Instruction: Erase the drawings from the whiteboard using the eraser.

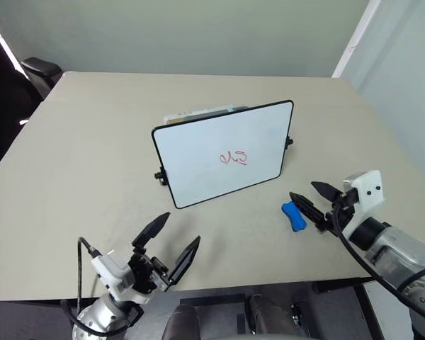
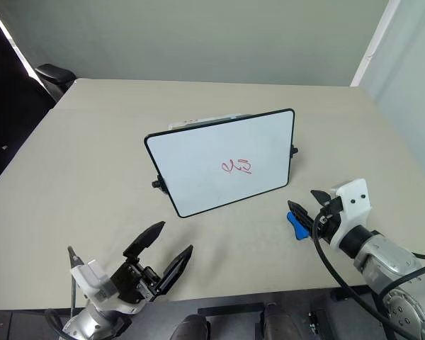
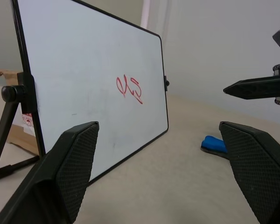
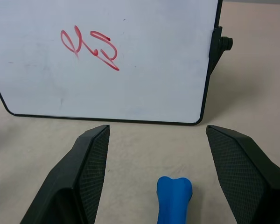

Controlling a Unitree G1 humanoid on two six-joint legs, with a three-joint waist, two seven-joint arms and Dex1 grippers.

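Right pincer [image 4: 154, 182] spread wide, eraser [image 4: 173, 198] on the table below its fingers, untouched

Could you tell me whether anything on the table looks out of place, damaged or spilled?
Nothing stands out. The whiteboard stands propped on its stand with the red drawings unerased, and the blue eraser lies flat on the table beside it.

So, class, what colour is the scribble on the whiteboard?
Red drawings, clearest in the right wrist view.
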